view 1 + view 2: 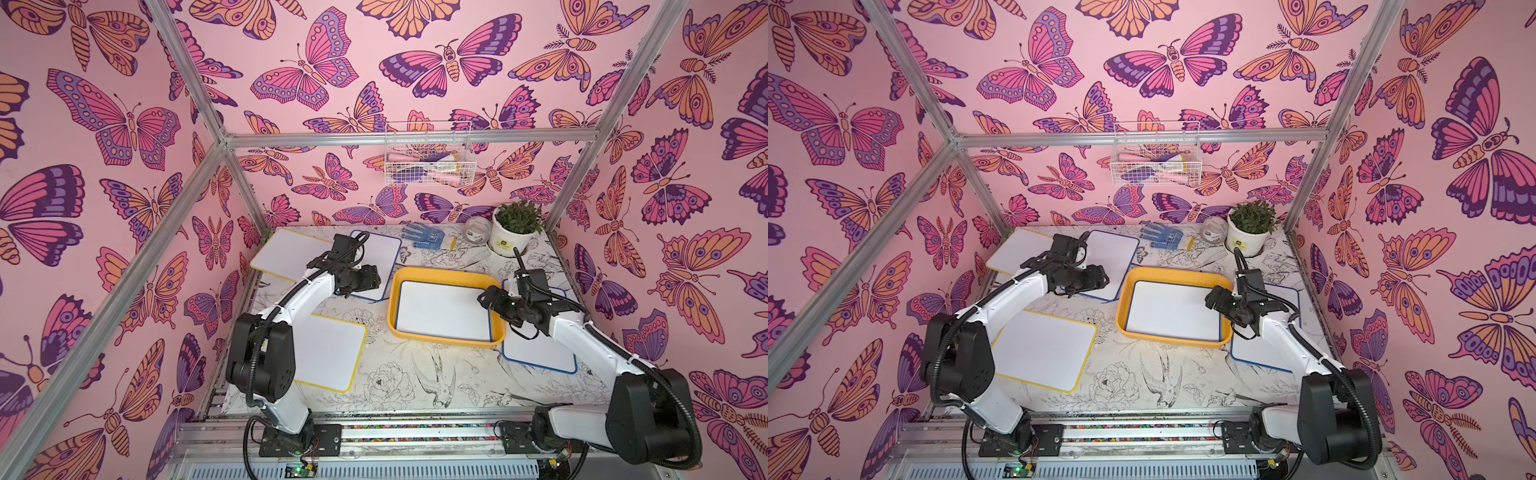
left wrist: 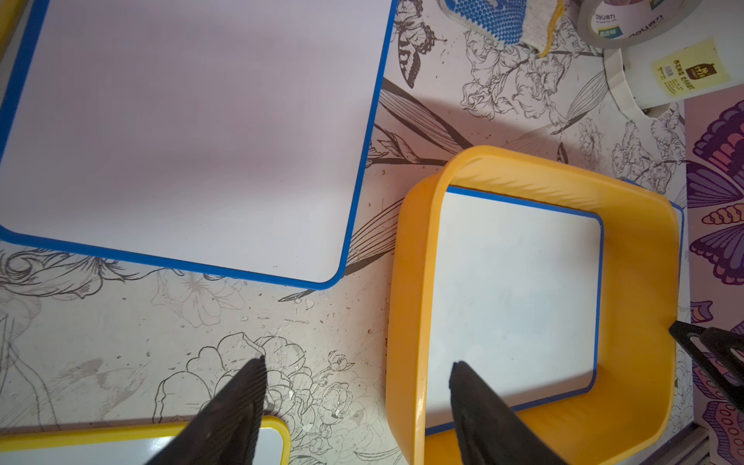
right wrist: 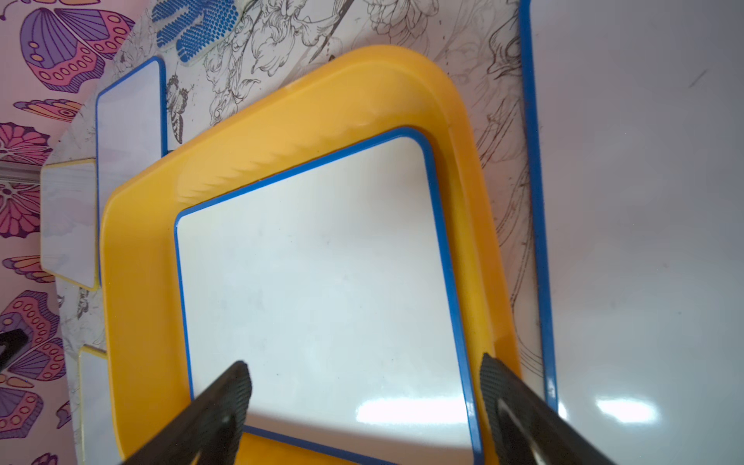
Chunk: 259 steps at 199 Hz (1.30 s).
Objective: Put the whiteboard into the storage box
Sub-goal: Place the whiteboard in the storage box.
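The storage box is a shallow yellow-orange tray in the middle of the table, seen in both top views. A blue-rimmed whiteboard lies flat inside it, also shown in the right wrist view and the left wrist view. My right gripper hovers over the box's right end, open and empty; the fingers stand wide over the board's edge. My left gripper hangs open and empty just left of the box, with its fingers in the air, clear of the box's walls.
Several more whiteboards lie on the table: a blue-rimmed one and a yellow-rimmed one at the back left, a yellow-rimmed one at the front left, and a blue-rimmed one under the right arm. A glove, tape roll and potted plant stand at the back.
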Each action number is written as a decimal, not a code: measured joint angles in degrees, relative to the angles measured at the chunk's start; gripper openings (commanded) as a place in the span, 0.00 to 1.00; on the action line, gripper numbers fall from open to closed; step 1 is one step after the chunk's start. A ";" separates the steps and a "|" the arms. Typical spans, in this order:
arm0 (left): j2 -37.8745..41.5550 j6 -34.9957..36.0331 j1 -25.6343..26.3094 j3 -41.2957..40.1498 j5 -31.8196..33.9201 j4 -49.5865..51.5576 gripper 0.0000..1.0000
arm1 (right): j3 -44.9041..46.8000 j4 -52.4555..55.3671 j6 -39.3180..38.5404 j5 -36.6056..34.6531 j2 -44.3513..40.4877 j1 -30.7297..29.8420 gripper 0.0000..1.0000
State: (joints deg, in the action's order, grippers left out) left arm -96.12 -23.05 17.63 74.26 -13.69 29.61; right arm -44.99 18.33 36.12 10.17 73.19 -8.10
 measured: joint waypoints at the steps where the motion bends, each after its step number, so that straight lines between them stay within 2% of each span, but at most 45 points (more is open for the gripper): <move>1: 0.00 -0.02 0.00 0.00 0.00 0.00 0.74 | -0.02 0.04 -0.04 -0.11 -0.09 0.00 0.92; 31: 0.00 -0.11 0.02 -0.15 0.17 0.00 0.74 | -1.27 2.71 -1.44 -5.86 -2.97 -1.77 0.92; 61: -0.31 -0.09 0.22 -0.50 0.87 0.00 0.74 | -2.21 3.65 -2.34 -11.78 -5.51 -6.73 0.93; 104: -0.90 0.09 1.16 -0.92 2.62 0.07 0.75 | -2.51 4.92 -3.37 -20.15 -6.47 -19.21 0.93; 156: 0.59 0.15 0.76 -1.29 9.16 2.19 0.84 | -3.26 2.03 -2.43 -23.74 -3.28 -35.30 0.92; 199: 7.56 -2.84 -0.15 -7.56 12.46 3.48 0.95 | -4.07 -1.18 -2.82 -26.21 1.75 -44.61 0.92; 221: 12.48 -5.31 -0.15 -13.29 13.64 4.44 1.00 | -4.37 -2.14 -4.13 -27.10 4.24 -46.51 0.92; 259: 20.63 -10.60 -0.15 -21.42 15.02 7.78 1.00 | -4.37 -4.04 -7.48 -27.21 5.16 -47.58 0.92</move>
State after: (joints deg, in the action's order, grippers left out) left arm -75.48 -33.65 17.47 52.84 1.32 37.39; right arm -49.36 14.28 28.64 -17.04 78.35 -55.68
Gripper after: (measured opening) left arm 0.999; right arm 0.921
